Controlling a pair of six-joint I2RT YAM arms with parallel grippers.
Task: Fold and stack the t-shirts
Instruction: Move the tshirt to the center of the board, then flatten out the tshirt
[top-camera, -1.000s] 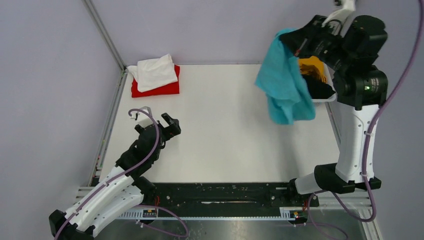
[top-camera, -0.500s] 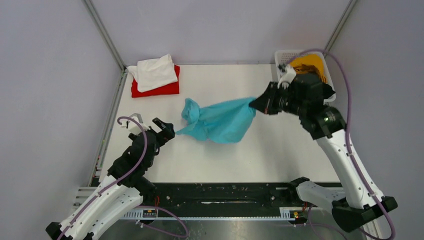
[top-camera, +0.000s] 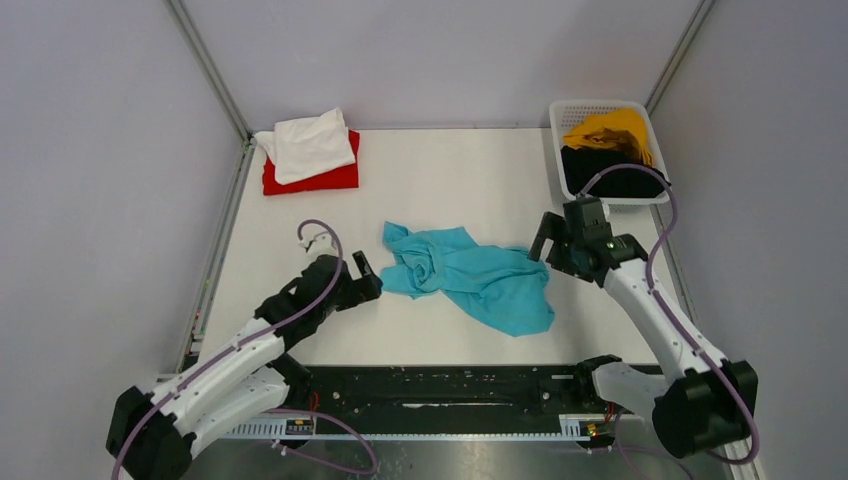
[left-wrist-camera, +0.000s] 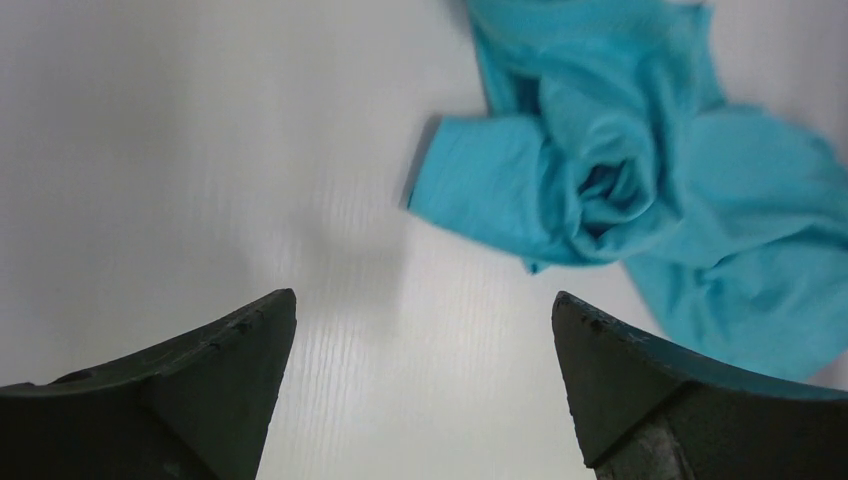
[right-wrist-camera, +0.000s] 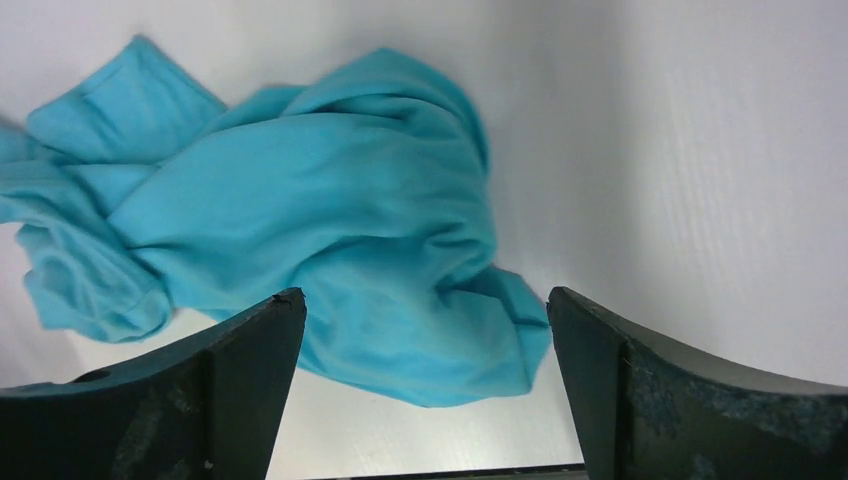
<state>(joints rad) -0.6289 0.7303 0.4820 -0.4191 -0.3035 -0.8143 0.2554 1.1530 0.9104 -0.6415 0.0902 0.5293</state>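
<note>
**Turquoise tee loose on table, both grippers empty**

We see the turquoise t-shirt (top-camera: 470, 278) lying crumpled near the middle of the table (top-camera: 450, 170), not folded. Its 9 o'clock end is twisted into a bunch, and the rest spreads flat toward 4 o'clock.

Left gripper (left-wrist-camera: 422, 296) is just beside the bunched end, at the shirt's 9 o'clock. Its jaws are spread wide with nothing between them, over bare table.

Right gripper (right-wrist-camera: 422, 296) is at the shirt's 3 o'clock edge. Its jaws are also spread wide and hold nothing; the cloth lies on the table below the fingers.

At the table's 11 o'clock corner, the white t-shirt (top-camera: 308, 143) lies on top of the folded red t-shirt (top-camera: 325, 180).

At the 1 o'clock corner is the white mesh basket (top-camera: 572, 108). The mustard yellow t-shirt (top-camera: 610, 128) is at its far end and the black t-shirt (top-camera: 590, 158) at its near end, both bunched up. The right arm's cable crosses in front of the black one.
</note>
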